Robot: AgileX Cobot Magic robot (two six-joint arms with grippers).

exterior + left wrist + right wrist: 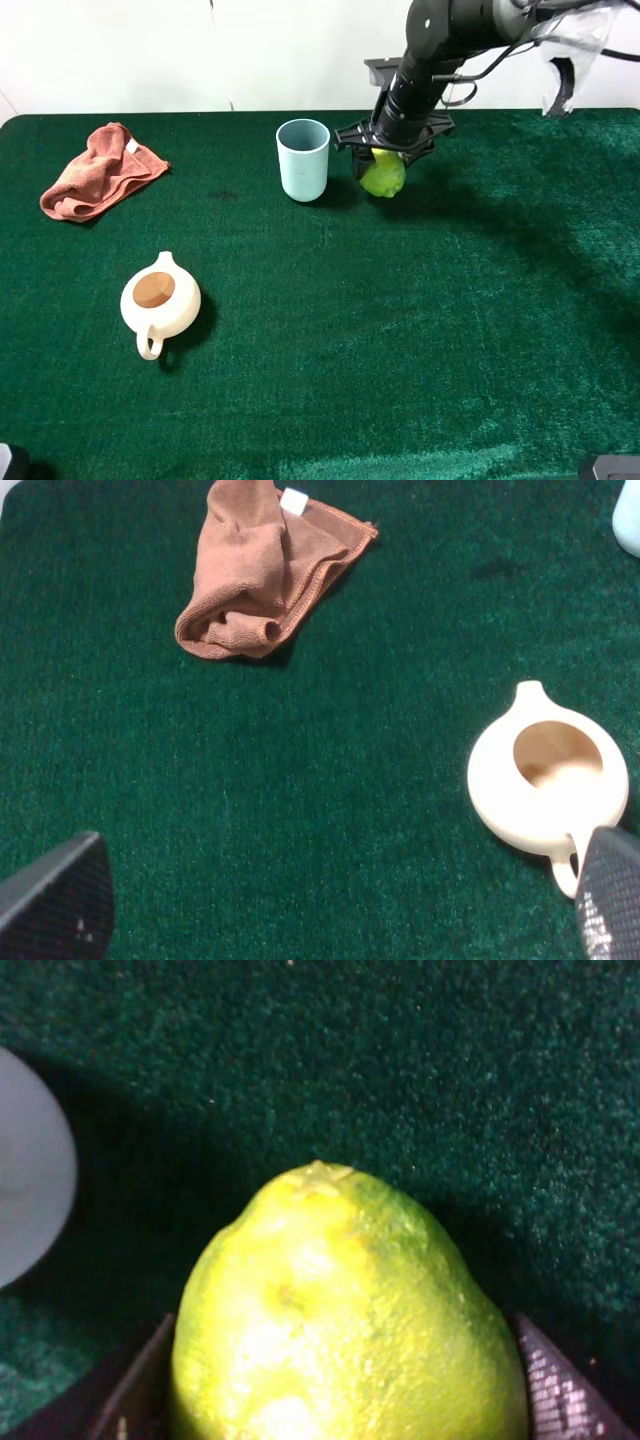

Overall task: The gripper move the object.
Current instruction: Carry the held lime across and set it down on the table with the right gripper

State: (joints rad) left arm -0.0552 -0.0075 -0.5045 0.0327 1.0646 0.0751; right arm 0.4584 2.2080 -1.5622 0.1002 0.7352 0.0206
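The yellow-green lemon-like fruit (383, 174) sits between the fingers of my right gripper (384, 168), just right of the light blue cup (303, 159) at the back of the green table. In the right wrist view the fruit (345, 1320) fills the space between the two dark fingers (556, 1385), which press on its sides. I cannot tell whether it rests on the cloth or hangs just above it. My left gripper (340, 900) is open and empty; its fingertips (58, 895) show over bare green cloth near the teapot.
A cream teapot (160, 300) without a lid stands at the front left, also in the left wrist view (548, 785). A crumpled rust-brown cloth (100, 172) lies at the back left. The cup's edge (30, 1210) shows close beside the fruit.
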